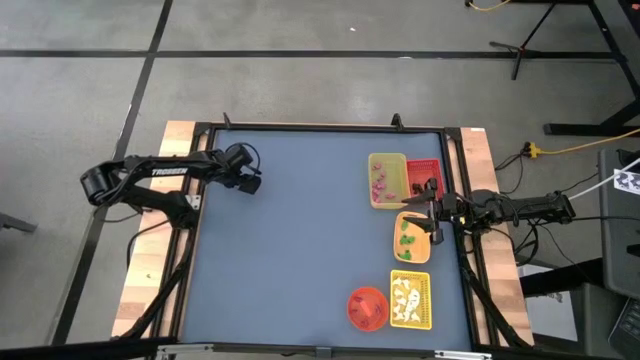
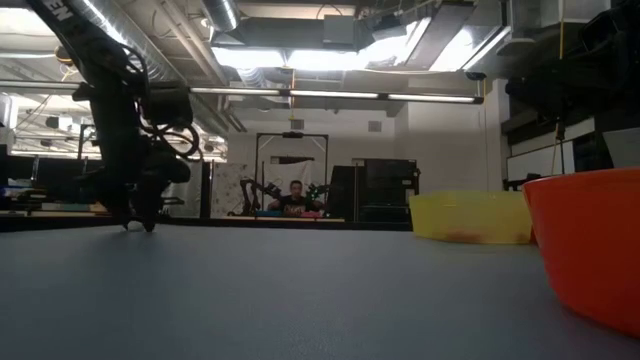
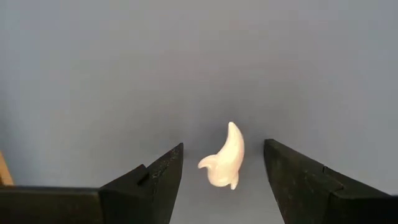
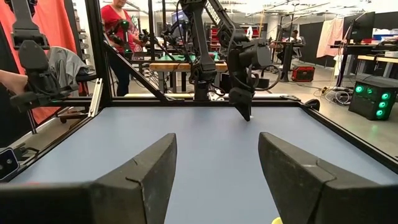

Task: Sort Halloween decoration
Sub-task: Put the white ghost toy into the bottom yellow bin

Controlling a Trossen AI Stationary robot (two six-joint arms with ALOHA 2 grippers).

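1 white ghost piece (image 3: 225, 158) btwn spread left gripper (image 3: 222, 171) fingers, right gripper (image 4: 214, 168) also spread, 4 trays (image 1: 387, 180), 1 bowl (image 1: 367, 308)

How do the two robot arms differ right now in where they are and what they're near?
The left end effector points down at the blue table, straddling a small white ghost-shaped piece. The right end effector hovers over the coloured rectangular trays, with nothing between its fingers. Both are open and hold nothing.
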